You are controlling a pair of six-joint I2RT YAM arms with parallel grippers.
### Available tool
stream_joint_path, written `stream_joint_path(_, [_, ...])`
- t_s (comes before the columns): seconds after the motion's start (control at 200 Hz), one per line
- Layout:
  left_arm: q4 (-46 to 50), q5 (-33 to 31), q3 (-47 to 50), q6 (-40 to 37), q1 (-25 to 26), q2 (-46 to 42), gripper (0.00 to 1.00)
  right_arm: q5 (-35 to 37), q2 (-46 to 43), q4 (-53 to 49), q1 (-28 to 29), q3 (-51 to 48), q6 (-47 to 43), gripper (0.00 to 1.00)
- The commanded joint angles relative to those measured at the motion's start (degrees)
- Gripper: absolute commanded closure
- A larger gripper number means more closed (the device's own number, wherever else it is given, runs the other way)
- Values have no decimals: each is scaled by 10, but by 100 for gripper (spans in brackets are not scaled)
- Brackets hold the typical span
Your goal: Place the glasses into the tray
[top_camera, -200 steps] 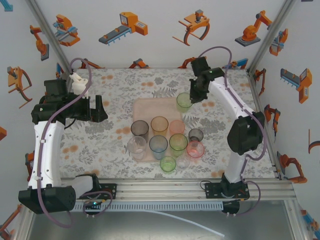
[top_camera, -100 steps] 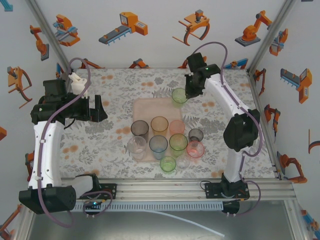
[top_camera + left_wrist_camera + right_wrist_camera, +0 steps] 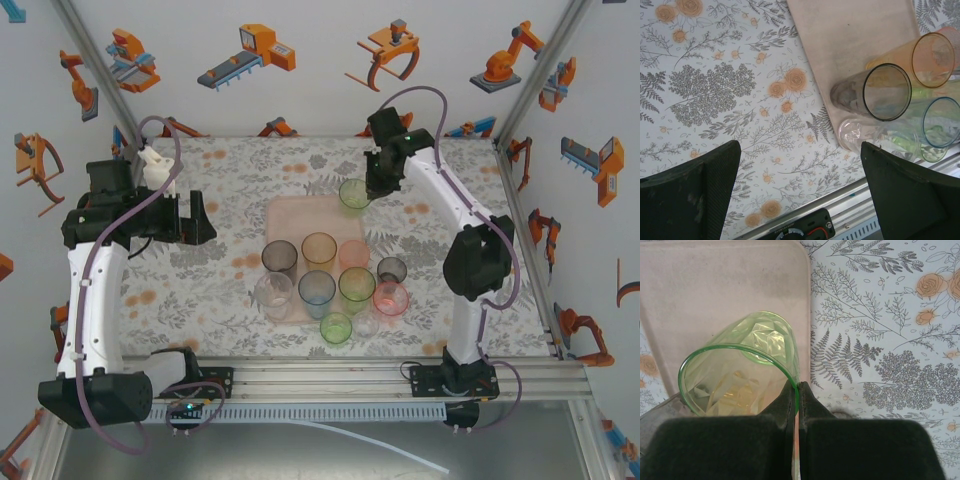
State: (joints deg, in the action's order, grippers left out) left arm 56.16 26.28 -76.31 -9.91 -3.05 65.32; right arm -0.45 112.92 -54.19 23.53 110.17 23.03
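Note:
My right gripper (image 3: 372, 186) (image 3: 798, 388) is shut on the rim of a green glass (image 3: 353, 193) (image 3: 742, 372). The glass hangs tilted over the far right corner of the pale pink tray (image 3: 298, 214) (image 3: 715, 285). Several more glasses stand in a cluster on and beside the tray's near half: a smoky one (image 3: 279, 257) (image 3: 875, 92), an orange one (image 3: 319, 249) (image 3: 927, 60), a blue one (image 3: 316, 290) (image 3: 940, 120) and a clear one (image 3: 272, 292) (image 3: 855, 135) among them. My left gripper (image 3: 200, 218) (image 3: 800, 150) stands open over the floral tabletop, left of the tray, holding nothing.
A pink-red glass (image 3: 390, 298) and a small dark one (image 3: 391, 269) stand on the floral cloth right of the tray. A metal rail (image 3: 330, 378) (image 3: 855, 210) runs along the near table edge. The tray's far half (image 3: 840, 35) is bare.
My right gripper has carried the green glass left and slightly farther, still over the tray's far right corner. The left arm has not moved.

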Motion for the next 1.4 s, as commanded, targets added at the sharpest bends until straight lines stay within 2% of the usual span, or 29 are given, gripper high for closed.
stream_joint_path(0.0, [1,16,7,3,-2,-11,3,1,-6,-7,6,25,-7,100])
stream_joint_path(0.586, [1,22,12,4,-10,-14,3,2,24,-6,9,28,-12,100])
stream_joint_path(1.397, [-1,31,19,6,-12,-14,3,28,51,11,27,-23,-15,100])
